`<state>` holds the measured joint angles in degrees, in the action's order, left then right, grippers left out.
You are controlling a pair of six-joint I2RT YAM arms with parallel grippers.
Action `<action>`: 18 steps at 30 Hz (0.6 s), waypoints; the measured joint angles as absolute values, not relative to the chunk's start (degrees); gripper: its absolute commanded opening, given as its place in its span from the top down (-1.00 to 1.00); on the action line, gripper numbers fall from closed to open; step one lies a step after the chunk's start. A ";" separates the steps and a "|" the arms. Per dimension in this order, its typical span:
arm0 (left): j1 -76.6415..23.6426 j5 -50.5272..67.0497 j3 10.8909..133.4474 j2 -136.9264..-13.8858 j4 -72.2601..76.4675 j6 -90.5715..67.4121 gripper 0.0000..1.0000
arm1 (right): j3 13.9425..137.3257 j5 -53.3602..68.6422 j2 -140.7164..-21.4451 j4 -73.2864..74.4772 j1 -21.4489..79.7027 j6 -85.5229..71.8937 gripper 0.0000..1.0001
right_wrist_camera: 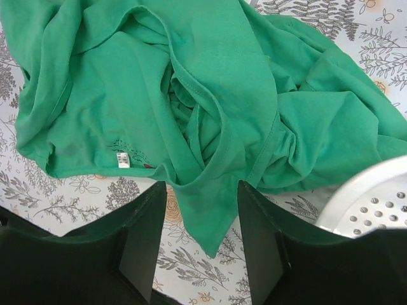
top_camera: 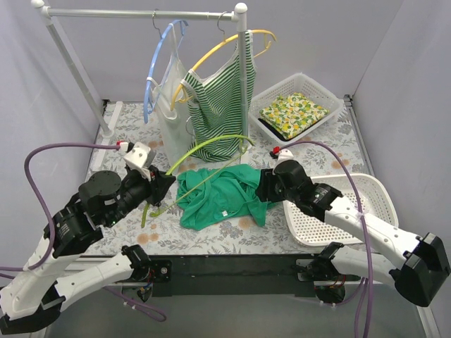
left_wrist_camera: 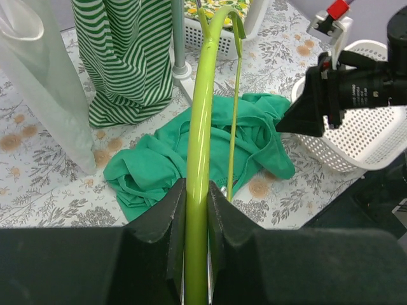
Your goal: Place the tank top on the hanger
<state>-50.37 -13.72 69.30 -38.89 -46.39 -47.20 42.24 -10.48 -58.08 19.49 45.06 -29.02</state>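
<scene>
Emerald knit fabric, bunched in a heap: that's the tank top [top_camera: 222,193], lying on the floral table [top_camera: 211,239] btwn your two arms, just in front of the rack [top_camera: 141,13], w/ no part of it on the hanger [top_camera: 211,144].

Your left gripper [left_wrist_camera: 196,197] is clamped tight on the hanger's lime bar near one end. The rest of the arc sticks out from the wrist and hangs over the heap, far end up near the striped top [top_camera: 218,105]. Reads as deliberate: gripped at one end, the free arm of the hanger is left clear to slide into a strap or the neck hole. The thin lower rail runs alongside above the cloth; can't tell if it touches.

Your right gripper [right_wrist_camera: 202,187] sits low at the heap's right edge, beside the white basket [top_camera: 352,204], jaws roughly half apart w/ nothing gripped. In the right wrist view a pointed fold of hem lies right btwn the fingers [right_wrist_camera: 146,229], so you're lined up to pinch it but not holding it yet. Prob the idea: lift an edge so an opening shows for the hanger tip.

Watch out: the garment's twisted, label showing, edges folded inward, so which layer you pinch matters. Grab two layers and no opening will show. The striped top is close behind the hanger, so keep any swing short.
</scene>
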 measured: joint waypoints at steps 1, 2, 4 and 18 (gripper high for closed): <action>-50.37 -13.23 68.60 -37.69 -47.22 -47.44 1.00 | 42.24 -10.50 -58.96 18.98 45.08 -29.06 -0.13; -50.37 -12.93 68.31 -36.93 -47.77 -47.59 1.00 | 42.24 -10.57 -60.03 18.26 45.06 -29.19 -0.13; -50.37 -12.34 68.14 -35.20 -49.10 -47.88 1.00 | 42.24 -10.79 -61.21 17.26 45.06 -29.28 -0.13; -50.37 -9.89 64.77 -33.69 -52.97 -46.72 1.00 | 42.24 -13.61 -70.57 14.35 45.06 -28.86 0.66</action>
